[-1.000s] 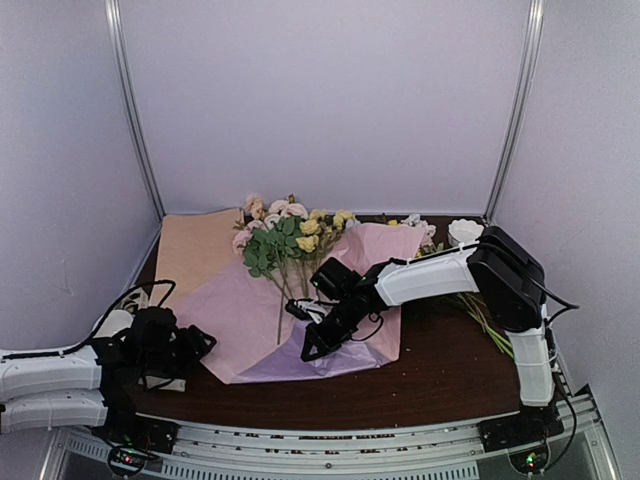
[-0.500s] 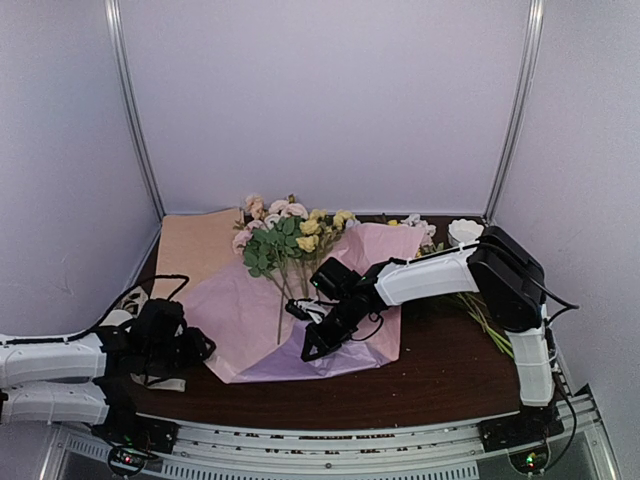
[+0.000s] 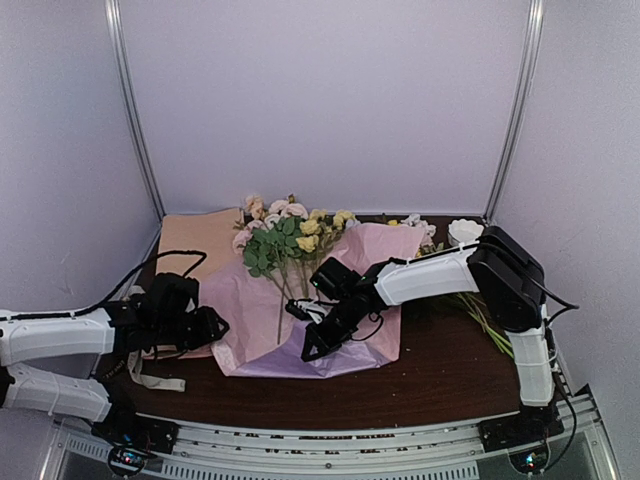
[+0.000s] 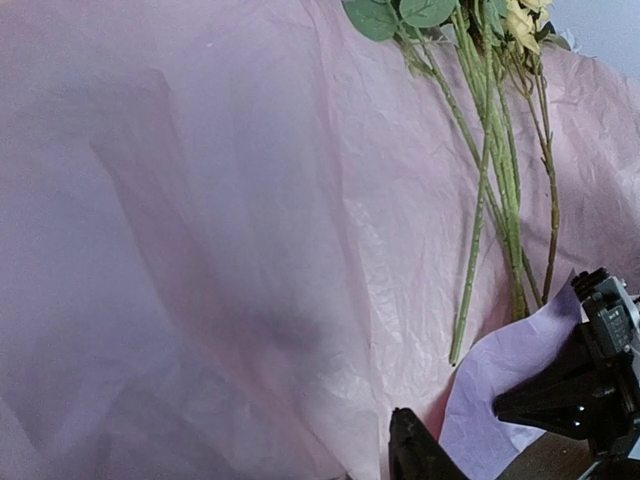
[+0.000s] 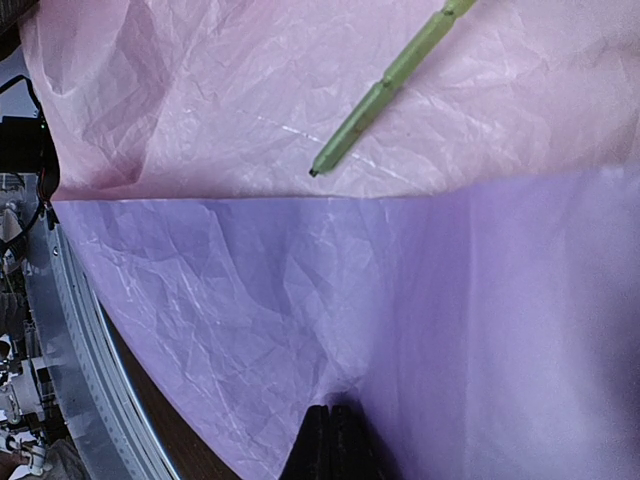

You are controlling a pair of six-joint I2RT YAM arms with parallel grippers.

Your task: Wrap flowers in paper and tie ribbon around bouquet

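Wrapping stage: the flowers (image 3: 285,245) lie on the paper (image 3: 240,300) mid-bench (image 3: 450,370), the right gripper (image 3: 306,352), jaws together, pins the folded lilac flap, and the left gripper (image 3: 212,327), grip unclear, should next fold the left edge over the stems.

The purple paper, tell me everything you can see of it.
The paper is a thin crinkled sheet, lilac on one face, pale pink on the other, spread pink side up on the dark table. Its near edge is folded over, showing lilac. The flowers lie on it, stems toward the fold. The fingers of the right gripper are shut on the lilac flap; the left gripper sits at its left edge, grip unclear.
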